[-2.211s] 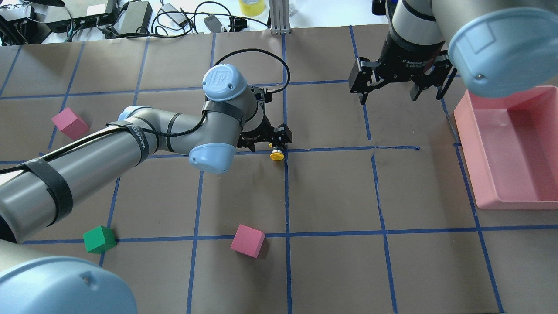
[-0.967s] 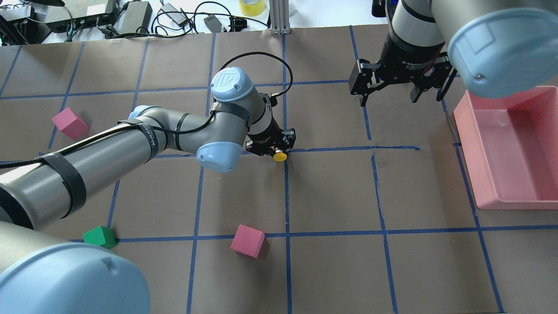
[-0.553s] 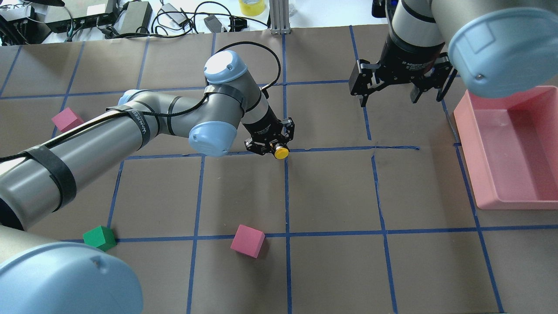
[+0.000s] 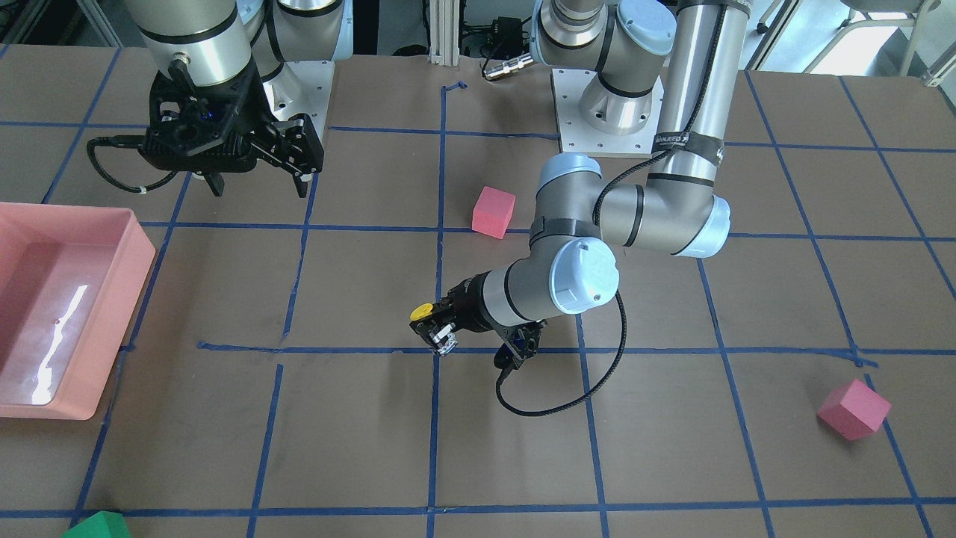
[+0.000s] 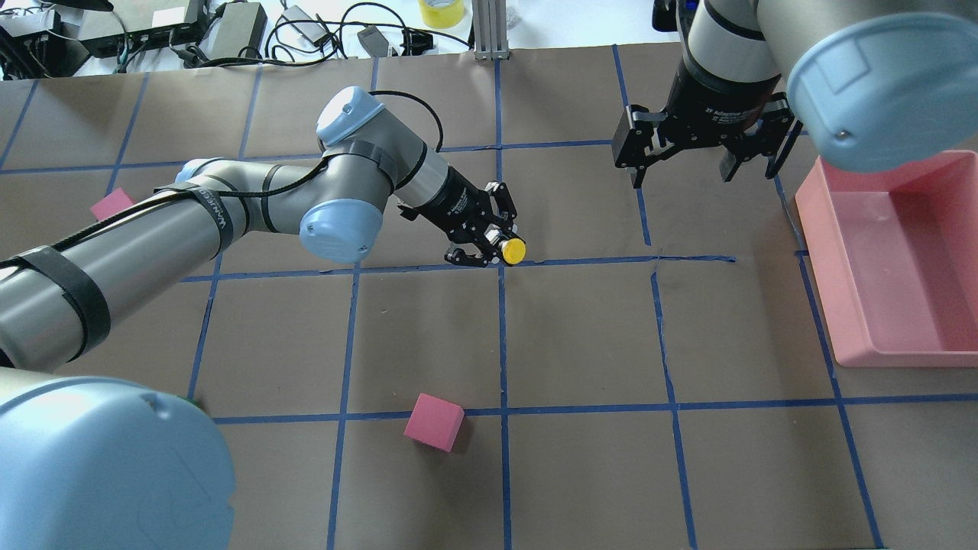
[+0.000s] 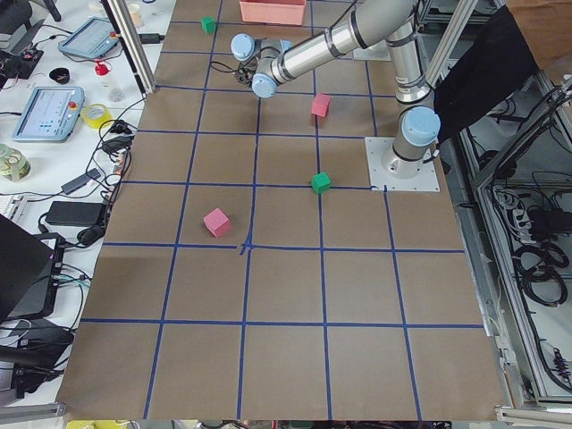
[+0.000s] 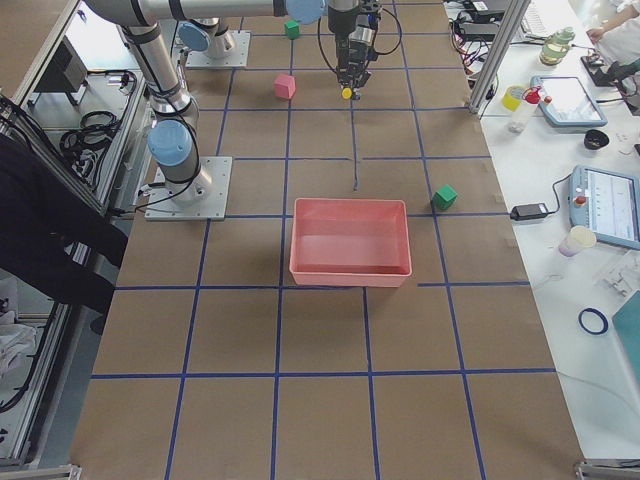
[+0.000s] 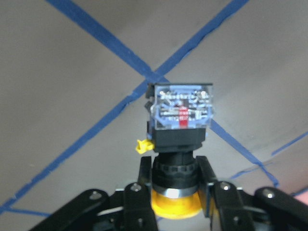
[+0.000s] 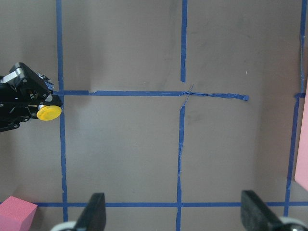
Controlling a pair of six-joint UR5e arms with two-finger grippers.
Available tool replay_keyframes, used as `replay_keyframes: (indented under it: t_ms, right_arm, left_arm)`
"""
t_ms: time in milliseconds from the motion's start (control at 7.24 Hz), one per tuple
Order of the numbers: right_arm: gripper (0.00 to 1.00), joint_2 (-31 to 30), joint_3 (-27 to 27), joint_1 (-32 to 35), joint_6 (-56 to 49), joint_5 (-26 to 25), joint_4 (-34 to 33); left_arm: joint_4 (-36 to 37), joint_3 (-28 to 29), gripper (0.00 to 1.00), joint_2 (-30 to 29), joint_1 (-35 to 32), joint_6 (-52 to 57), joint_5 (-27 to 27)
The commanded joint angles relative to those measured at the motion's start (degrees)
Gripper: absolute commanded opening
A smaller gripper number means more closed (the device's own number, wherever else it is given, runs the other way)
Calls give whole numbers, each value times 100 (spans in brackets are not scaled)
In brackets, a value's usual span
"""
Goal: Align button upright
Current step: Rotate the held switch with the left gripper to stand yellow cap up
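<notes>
Left gripper (image 5: 500, 238) was clamped on the push-button's (image 5: 513, 250) black collar, over a blue tape crossing (image 8: 153, 77) mid-table. The yellow cap sat nearest my wrist camera, with the boxy base pointing away, slanted. Right gripper (image 5: 680, 174) hung with fingers apart, far right, near the pink bin (image 5: 817, 260).

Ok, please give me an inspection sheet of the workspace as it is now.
Surface: brown paper table, blue tape grid.
Job's things: button held at its black collar, tilted.
Clutter: pink cube, another pink cube, green cube, empty pink tray.
Grippers: left gripper shut on the button; right gripper open, empty.
Cables: black cable looping from left wrist.
Surroundings: loose cables, yellow tape roll beyond table's far edge.
</notes>
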Motion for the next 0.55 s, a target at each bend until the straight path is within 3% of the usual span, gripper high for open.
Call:
replay_keyframes:
  t_ms: [0,138,276,414]
  right_arm:
    - [100,-3,0,-1,2,-5,18]
    - [100,-12,18,8,2,-5,18]
    - [100,-30,113,-1,-7,4,18]
    - [100,-30,123,-1,-7,4,9]
  left_arm:
    - [-16,-336,0,-58,440,-110,-1162]
    - [-16,-538,0,-58,573,-92,-1385]
    - [-42,-740,0,-93,705,-83,-1944]
    - [-42,-890,0,-163,836,125,-2020]
